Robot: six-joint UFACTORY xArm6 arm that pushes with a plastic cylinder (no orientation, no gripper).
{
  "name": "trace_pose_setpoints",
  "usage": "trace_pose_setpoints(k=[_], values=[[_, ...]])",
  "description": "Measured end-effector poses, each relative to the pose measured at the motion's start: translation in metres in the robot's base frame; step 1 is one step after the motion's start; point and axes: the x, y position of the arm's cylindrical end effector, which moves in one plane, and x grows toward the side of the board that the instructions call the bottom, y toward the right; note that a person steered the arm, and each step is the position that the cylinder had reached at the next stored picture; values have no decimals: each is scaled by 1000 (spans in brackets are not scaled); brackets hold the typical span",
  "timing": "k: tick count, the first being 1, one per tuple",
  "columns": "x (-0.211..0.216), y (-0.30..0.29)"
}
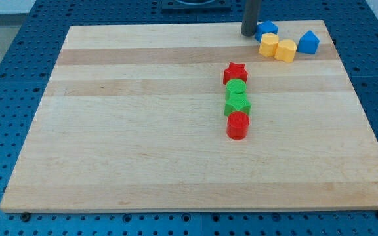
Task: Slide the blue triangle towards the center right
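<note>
Just beside blue block (266,29), my tip (249,33)

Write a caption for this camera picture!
My tip touches a blue block near the board's top right.

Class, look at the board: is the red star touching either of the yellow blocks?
No. The red star heads the middle column just above a green block, well apart from both yellow blocks near the view's top right.

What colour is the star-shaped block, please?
The star-shaped block is red, seen in the camera view, heading the middle column.
</note>
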Motion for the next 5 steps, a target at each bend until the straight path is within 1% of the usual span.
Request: trace_pose_setpoints(k=[2, 4, 5], values=[[-34, 3], [-34, 62], [-34, 81]])
